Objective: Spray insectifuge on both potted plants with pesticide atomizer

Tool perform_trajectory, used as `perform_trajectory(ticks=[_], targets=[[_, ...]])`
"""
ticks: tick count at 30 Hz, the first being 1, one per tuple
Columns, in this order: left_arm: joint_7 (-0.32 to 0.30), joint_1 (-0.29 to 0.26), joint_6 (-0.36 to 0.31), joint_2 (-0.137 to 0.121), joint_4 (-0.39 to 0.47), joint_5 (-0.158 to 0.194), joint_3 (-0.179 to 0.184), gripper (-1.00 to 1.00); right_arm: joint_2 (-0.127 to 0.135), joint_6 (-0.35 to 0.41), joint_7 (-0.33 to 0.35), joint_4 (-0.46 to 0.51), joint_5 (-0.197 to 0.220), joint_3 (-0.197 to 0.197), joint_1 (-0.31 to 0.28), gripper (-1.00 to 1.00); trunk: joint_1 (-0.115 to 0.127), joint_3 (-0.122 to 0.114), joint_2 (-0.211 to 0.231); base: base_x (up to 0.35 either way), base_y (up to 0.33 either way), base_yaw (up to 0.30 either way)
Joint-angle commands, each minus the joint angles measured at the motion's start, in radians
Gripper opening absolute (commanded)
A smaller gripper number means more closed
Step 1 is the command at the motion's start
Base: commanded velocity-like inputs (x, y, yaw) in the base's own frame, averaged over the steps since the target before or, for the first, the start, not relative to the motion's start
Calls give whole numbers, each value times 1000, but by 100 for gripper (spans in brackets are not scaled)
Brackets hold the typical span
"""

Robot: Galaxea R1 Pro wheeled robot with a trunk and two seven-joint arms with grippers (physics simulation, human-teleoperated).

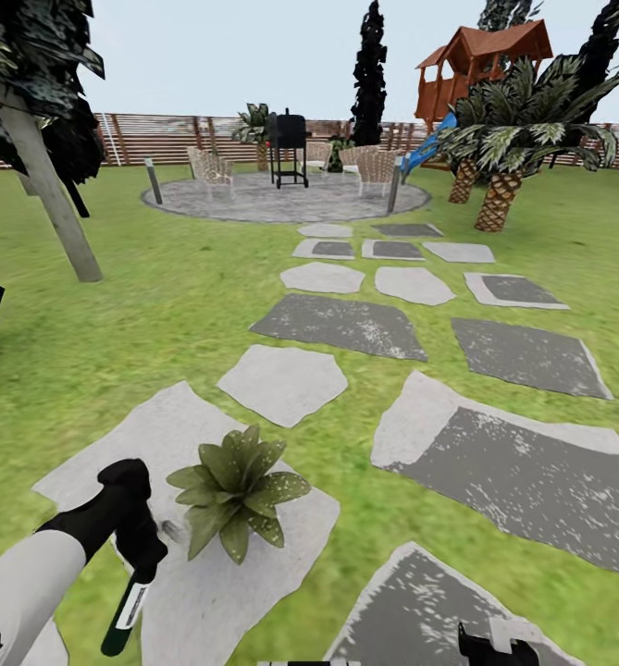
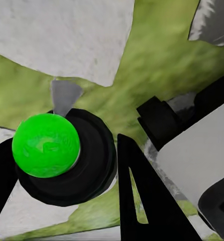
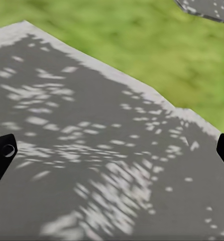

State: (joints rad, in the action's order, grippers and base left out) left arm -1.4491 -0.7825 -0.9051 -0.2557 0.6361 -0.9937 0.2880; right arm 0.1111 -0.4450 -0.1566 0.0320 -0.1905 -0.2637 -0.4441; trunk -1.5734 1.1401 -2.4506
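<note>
The left gripper [image 1: 135, 546] is clenched on the atomizer [image 1: 127, 610], which hangs downward from its fingers over a pale stepping stone [image 1: 207, 592] at the near left of the lawn [image 1: 142, 314]. In the left wrist view the bottle's bright green round end [image 2: 45, 144] sits between the dark fingers [image 2: 142, 196], grass and stone below it. Just beside the gripper, on the same stone, stands a potted plant [image 1: 235, 490], a low rosette of speckled green leaves, close to the bottle but apart from it.

The right gripper [image 3: 112, 150] hangs released, its two fingertips [image 3: 2, 150] spread wide at the frame edges above a dark grey stone [image 3: 92, 165] dappled with light, a strip of grass beyond. In the head view a small part of it [image 1: 494, 643] shows at the bottom edge, over a dark stone.

Farther out, a path of grey stones [image 1: 346, 324] leads across the lawn to a round paved patio [image 1: 253, 199] with a black grill [image 1: 289, 148] and chairs [image 1: 212, 171]. Palms [image 1: 503, 157] stand at right before a wooden play tower [image 1: 480, 65], and a slatted fence [image 1: 161, 134] closes the garden. A leaning tree trunk [image 1: 55, 194] rises at left.
</note>
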Motion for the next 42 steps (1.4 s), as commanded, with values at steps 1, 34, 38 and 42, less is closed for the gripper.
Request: perform_trajectory(ticks=[1,34,38,42], targets=[[47,22,5,0,4,4,1,-100,0,-3,-4,-1,-11,-6,-1,100,0,1,0,0,3,-11],[318,163,369,48,4,139,-352,-100,-7,-2,-4,-1,-11,-6,-1,100,0,1,0,-42,0,-5],[321,163,309,53,5,139,-407,-100,-7,-2,-4,-1,-11,-6,-1,100,0,1,0,0,0,-201],[322,163,292,53,6,132,-432,-100,-5,-3,-3,-2,-12,-6,-1,100,0,1,0,0,0,-45]])
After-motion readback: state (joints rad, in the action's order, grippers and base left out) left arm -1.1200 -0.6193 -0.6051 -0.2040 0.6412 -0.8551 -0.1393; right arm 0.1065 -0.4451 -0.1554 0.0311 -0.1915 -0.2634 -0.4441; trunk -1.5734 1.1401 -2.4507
